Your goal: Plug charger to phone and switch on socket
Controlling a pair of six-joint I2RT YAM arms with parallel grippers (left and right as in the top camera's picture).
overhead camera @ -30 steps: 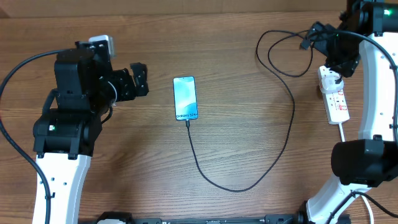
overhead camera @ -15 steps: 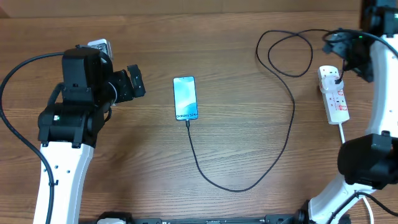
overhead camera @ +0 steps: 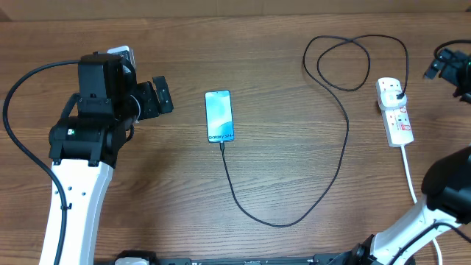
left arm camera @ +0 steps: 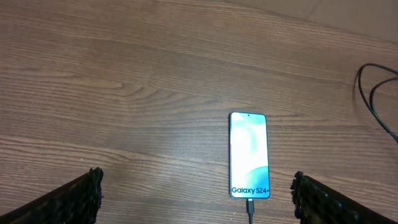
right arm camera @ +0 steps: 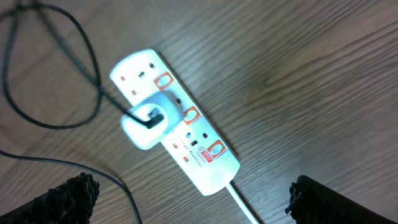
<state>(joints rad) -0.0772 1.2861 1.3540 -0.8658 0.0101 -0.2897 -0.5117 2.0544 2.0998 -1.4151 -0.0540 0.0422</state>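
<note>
The phone (overhead camera: 219,115) lies flat mid-table, its light blue screen up. The charger (overhead camera: 335,173), a thin black cable, has its tip in the phone's bottom edge (left arm camera: 250,208). It loops right and up to a white adapter (right arm camera: 148,120) seated in the socket (overhead camera: 395,112). The socket is a white strip with red-framed switches (right arm camera: 193,115). My left gripper (overhead camera: 160,96) hangs open left of the phone, the phone (left arm camera: 249,155) lying ahead of its fingers. My right gripper (overhead camera: 444,66) is open at the far right edge, apart from the socket (right arm camera: 186,134), holding nothing.
The socket's white cord (overhead camera: 408,169) runs down toward the right arm's base. The charger forms loose coils (overhead camera: 346,59) at the back, left of the socket. The left arm's black cable (overhead camera: 22,96) arcs over the table's left side.
My right gripper has pulled away from above the socket's top end, out to the far right edge. The left arm shifted slightly. Phone, charger and socket stayed put.
</note>
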